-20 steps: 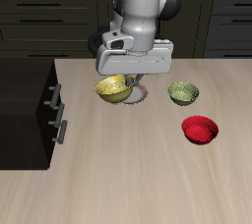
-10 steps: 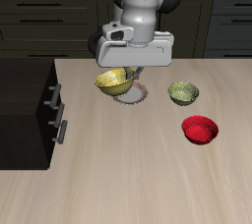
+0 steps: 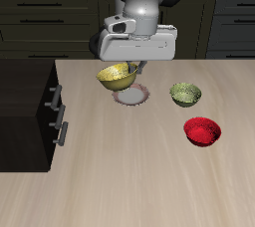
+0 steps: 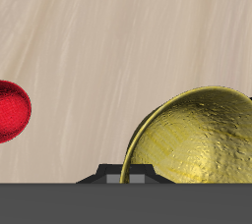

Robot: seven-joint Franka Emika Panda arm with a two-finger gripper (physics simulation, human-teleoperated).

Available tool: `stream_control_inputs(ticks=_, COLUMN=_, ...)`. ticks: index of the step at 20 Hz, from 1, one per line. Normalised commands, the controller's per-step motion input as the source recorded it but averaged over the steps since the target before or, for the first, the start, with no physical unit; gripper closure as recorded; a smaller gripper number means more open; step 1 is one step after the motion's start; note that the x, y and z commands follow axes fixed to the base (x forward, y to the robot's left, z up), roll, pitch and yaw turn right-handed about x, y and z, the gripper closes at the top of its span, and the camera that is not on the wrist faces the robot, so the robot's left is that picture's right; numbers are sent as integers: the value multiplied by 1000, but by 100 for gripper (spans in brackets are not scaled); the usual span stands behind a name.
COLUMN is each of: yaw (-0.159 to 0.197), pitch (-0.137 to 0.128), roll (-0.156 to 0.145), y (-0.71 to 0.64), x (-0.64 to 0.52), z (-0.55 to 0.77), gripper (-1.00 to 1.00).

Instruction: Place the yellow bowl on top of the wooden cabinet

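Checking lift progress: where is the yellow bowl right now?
In the exterior view the yellow bowl hangs tilted in the gripper, off the table above a white plate, between the wooden cabinet and the olive-green bowl.

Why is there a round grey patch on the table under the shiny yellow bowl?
Exterior view: that patch is a white plate lying under the lifted golden-yellow bowl held in the gripper; the image is sharp, evenly lit. Wrist view: the bowl's speckled inside glints, and the small red bowl shows a bright highlight; no blur.
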Motion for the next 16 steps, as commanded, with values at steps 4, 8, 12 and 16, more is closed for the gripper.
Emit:
stream_control_inputs(ticks=4, yaw=1, pitch=-6, roll=-4, y=-8, x=10, z=33, gripper=100)
stream_control_inputs(ticks=8, yaw=-3, pitch=0, roll=-5, y=-51, x=-45, z=27, gripper=100)
stream_control_inputs(ticks=12, yaw=6, pitch=-7, roll=2, y=-16, x=-28, z=49, gripper=100)
stream_control_inputs(ticks=16, yaw=4, pitch=8, roll=4, y=-10, x=-43, z=-25, gripper=100)
